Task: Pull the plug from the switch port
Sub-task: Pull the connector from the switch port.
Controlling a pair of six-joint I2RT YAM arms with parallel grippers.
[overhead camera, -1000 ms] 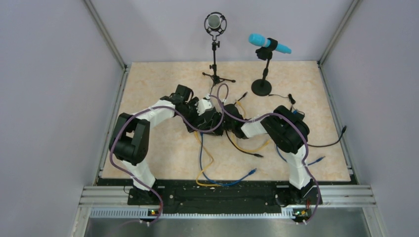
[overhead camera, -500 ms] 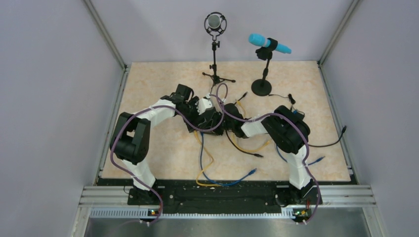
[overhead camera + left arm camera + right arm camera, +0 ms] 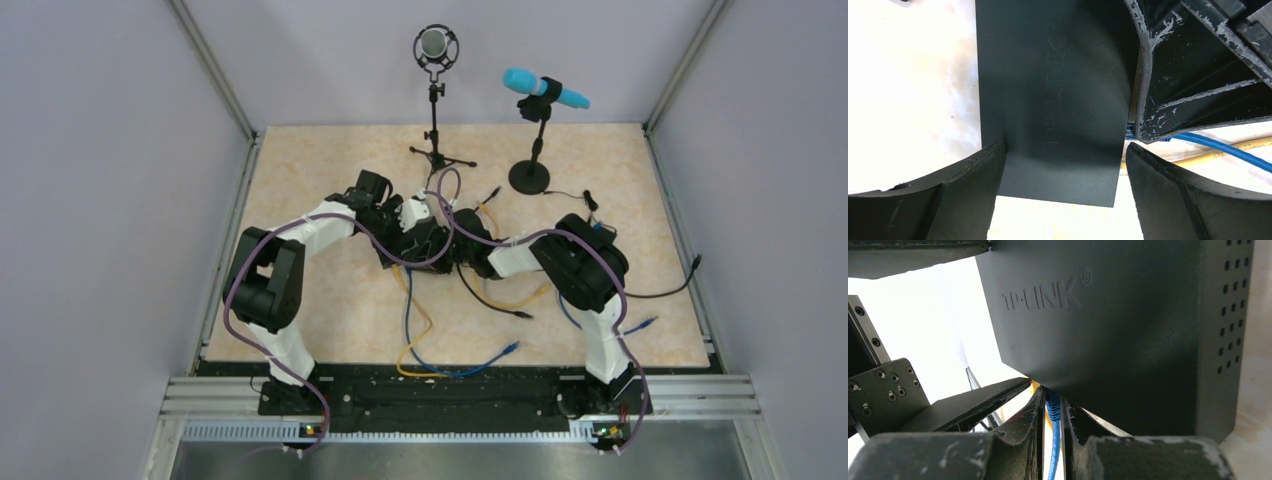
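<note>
The switch lies flat at the middle of the table. I have the left gripper spread astride its body. The right gripper is pinched on the blue plug, which is seated in the switch edge facing that gripper. I judge the pull runs straight back along the cable.

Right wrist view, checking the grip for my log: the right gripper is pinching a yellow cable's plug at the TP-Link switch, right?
Not yellow: the right wrist view shows the right gripper pinching a blue cable's plug at the TP-Link switch.
</note>
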